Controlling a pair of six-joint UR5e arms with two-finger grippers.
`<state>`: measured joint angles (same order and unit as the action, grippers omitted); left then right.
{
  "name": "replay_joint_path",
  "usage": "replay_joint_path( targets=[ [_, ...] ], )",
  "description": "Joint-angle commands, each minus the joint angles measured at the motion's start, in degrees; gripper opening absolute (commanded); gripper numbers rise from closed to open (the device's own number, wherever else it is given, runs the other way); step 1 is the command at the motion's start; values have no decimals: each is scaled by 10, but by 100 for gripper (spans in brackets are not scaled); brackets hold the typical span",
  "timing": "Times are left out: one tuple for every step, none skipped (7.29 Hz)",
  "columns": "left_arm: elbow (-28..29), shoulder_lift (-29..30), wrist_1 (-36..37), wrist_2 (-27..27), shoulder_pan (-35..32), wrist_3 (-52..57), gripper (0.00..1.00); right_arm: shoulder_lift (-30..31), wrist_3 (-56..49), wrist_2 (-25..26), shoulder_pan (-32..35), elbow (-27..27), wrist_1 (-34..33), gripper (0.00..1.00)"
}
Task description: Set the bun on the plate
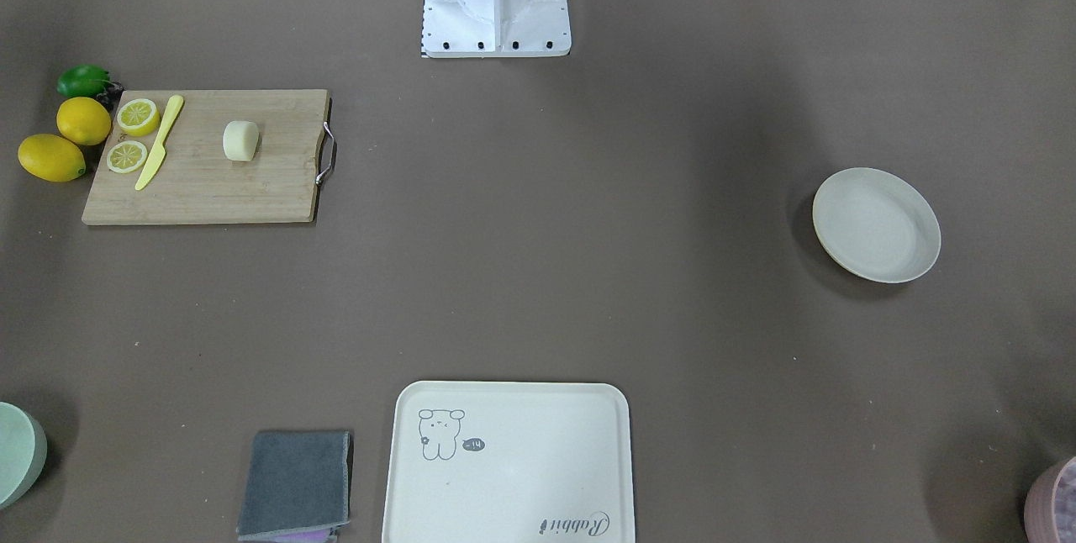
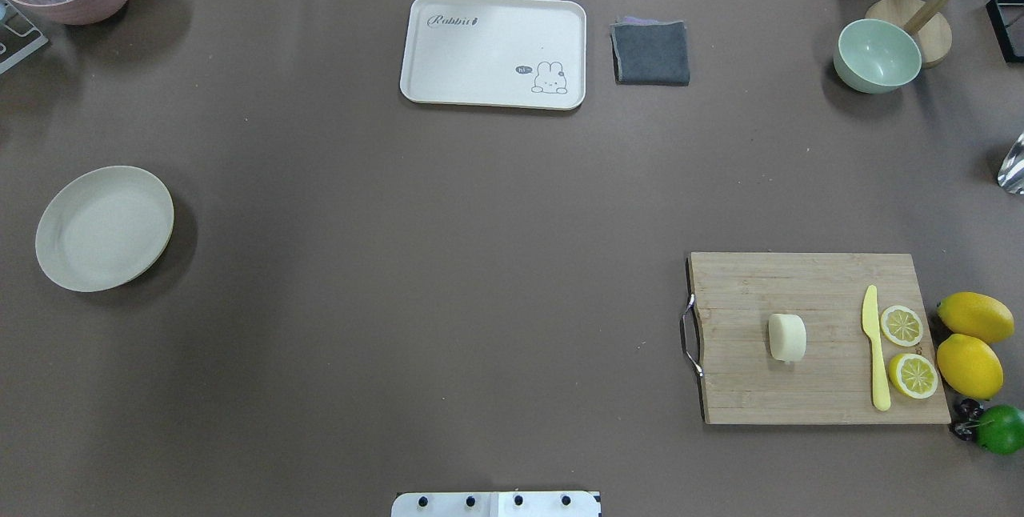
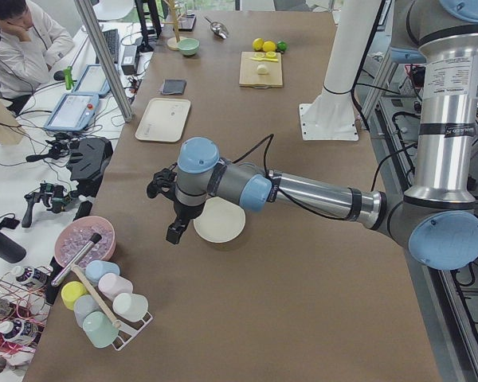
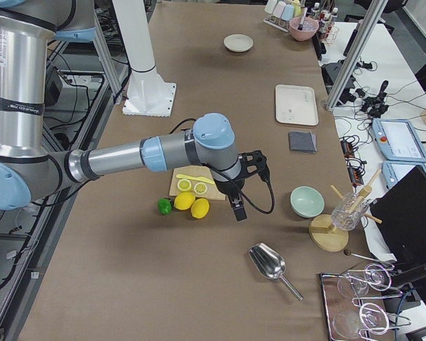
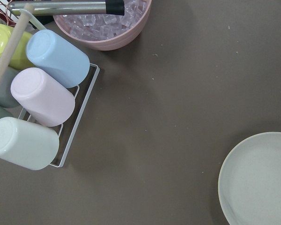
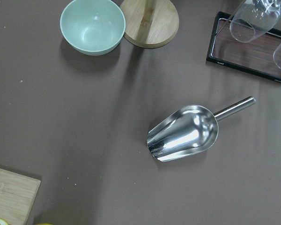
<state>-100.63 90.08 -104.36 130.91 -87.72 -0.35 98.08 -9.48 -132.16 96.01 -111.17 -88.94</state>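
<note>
The bun [image 2: 786, 337] is a pale cream lump lying on a wooden cutting board [image 2: 800, 285] on my right side; it also shows as the bun [image 1: 240, 141] in the front-facing view. The plate [image 2: 104, 228], round and off-white, sits bare far over on my left, and the left wrist view catches the plate [image 5: 260, 180] at its lower right. My left gripper [image 3: 175, 231] hangs beside the plate's outer edge, seen only from the side, so I cannot tell its state. My right gripper [image 4: 238, 209] hovers past the lemons; I cannot tell its state either.
On the board lie a yellow knife [image 2: 876, 349] and two lemon slices [image 2: 902, 325]; whole lemons [image 2: 972, 341] and a lime [image 2: 1000, 429] sit beside it. A cream tray [image 2: 494, 51], grey cloth [image 2: 650, 52], green bowl [image 2: 876, 55], metal scoop [image 6: 185, 132], pink ice bowl [image 5: 103, 26] and cup rack [image 5: 42, 98] ring the table. A person [image 3: 20, 40] sits at the far side.
</note>
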Motion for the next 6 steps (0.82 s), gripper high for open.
replay_joint_path(
  targets=[
    [8, -6, -14, 7, 0, -78, 98, 21, 1, -27, 1, 18, 23, 100],
    [21, -8, -29, 29, 0, -78, 98, 47, 1, -81, 4, 46, 93, 100],
    [20, -17, -72, 30, 3, -81, 98, 79, 23, -86, 5, 60, 168, 100],
    [27, -20, -112, 31, 14, -82, 98, 82, 71, -90, 4, 59, 197, 100],
    [32, -16, -117, 30, 46, -83, 98, 82, 115, -87, -10, 59, 198, 100],
    [32, -18, -118, 30, 74, -86, 98, 80, 144, -67, -43, 59, 197, 100]
  ],
)
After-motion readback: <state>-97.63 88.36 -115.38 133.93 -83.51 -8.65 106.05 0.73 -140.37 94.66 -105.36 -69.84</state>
